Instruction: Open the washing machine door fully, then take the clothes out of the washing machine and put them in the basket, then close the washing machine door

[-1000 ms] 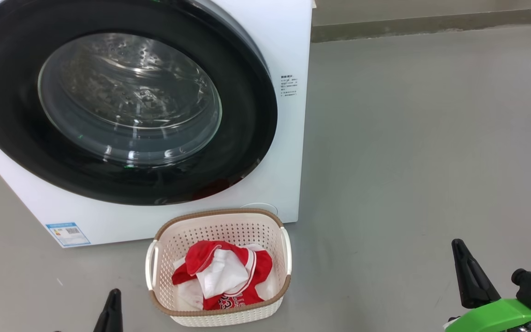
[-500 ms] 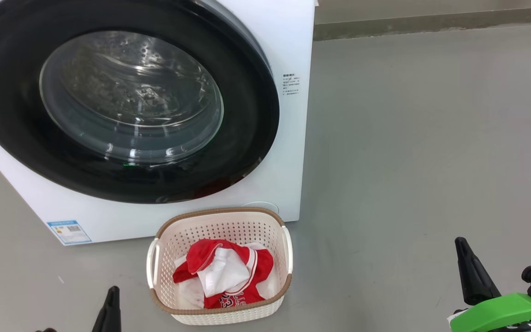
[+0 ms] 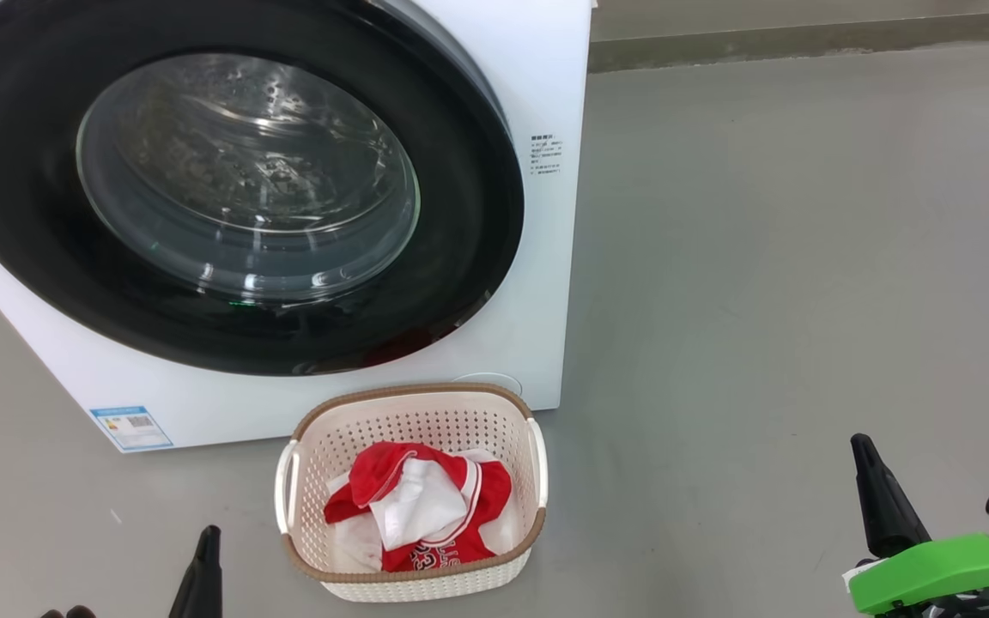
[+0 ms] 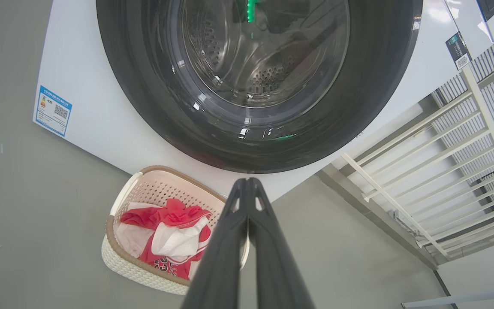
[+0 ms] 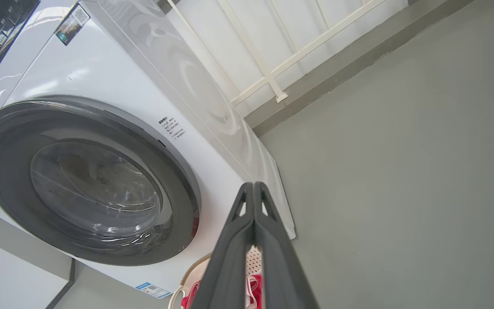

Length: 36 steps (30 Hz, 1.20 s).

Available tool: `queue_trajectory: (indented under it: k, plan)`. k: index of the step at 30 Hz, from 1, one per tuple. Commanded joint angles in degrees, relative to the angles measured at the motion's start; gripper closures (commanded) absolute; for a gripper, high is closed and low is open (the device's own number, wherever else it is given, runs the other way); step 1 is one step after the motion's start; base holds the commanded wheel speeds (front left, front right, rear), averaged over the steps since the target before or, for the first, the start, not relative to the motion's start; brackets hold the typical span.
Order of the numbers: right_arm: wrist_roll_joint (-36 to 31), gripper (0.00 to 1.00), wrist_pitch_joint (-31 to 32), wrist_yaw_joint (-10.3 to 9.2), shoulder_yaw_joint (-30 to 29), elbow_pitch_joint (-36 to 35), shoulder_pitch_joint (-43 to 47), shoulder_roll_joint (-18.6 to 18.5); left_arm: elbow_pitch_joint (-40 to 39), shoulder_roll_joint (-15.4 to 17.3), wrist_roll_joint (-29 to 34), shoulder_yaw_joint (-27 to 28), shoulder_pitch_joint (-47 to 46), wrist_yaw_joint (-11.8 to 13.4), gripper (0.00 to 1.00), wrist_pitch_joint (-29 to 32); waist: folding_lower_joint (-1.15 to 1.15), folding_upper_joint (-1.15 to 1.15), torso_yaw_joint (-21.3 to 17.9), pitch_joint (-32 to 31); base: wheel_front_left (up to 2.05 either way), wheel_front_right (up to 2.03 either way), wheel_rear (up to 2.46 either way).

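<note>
While the washing machine [image 3: 546, 86] filled the 10 o'clock part of the head view, the washing machine door [image 3: 245, 180] lay flat against its front, seemingly closed, with a blue label sticker [image 3: 131, 427] at the cabinet's lower corner. The basket [image 3: 413, 393] stood on the grey floor [image 3: 803, 257] at 6 o'clock, just before the machine, and the clothes [image 3: 426, 506] lay heaped inside it, red and white. The left pincer [image 3: 207, 549] poked in at 7 o'clock and the right pincer [image 3: 868, 463] at 4 o'clock, both apart from the basket. In the left wrist view the left pincer [image 4: 247, 181] had its two fingers pressed together, holding nothing; the basket [image 4: 122, 262] sat at 8 o'clock, the door [image 4: 260, 64] at 12 o'clock and a white railing [image 4: 444, 150] at 3 o'clock. In the right wrist view the right pincer [image 5: 253, 184] likewise had its fingers touching at the tips and empty, with the door [image 5: 88, 184] at 9 o'clock.
</note>
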Motion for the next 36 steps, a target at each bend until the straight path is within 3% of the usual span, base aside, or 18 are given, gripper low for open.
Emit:
queue_trajectory:
  k: [1,36]
  plan:
    - [1.52,1.0,0.19,-0.03,0.1,-1.29,-2.74,-0.48,-1.04,0.35,-1.11,1.27,-2.76,-0.7,1.0,0.29,-0.01,0.0,0.02,0.01,0.0,0.0,0.0]
    - [24.84,1.0,6.09,-0.05,-0.52,-0.69,-4.96,-0.22,0.67,0.24,-22.96,2.64,-6.04,-1.82,1.0,6.06,-0.01,0.0,0.76,0.61,0.0,0.0,0.0]
